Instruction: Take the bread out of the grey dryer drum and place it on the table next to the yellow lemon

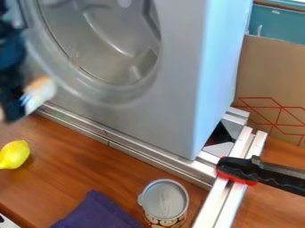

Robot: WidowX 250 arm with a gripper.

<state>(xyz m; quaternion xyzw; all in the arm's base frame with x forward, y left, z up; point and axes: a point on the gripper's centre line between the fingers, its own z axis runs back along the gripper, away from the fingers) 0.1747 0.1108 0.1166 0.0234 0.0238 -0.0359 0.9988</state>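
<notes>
Camera view: pincer (31, 97) near washing machine (174, 95)

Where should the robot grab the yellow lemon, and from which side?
Probably around its fat middle, from straight above, squeezing across the narrower way. The lemon lies on its side on the wooden table, with a nub at its lower-left end, so gripping tip to tip would likely slip.

Shows as a small white-and-orange item (39, 92), blurred, of unclear kind and pose, at the view's left. Appears in front of the lower left of a boxy grey machine (137, 120). As for the machine: stands upright along a metal rail (143, 154), with a large round front and pale blue side.
</notes>
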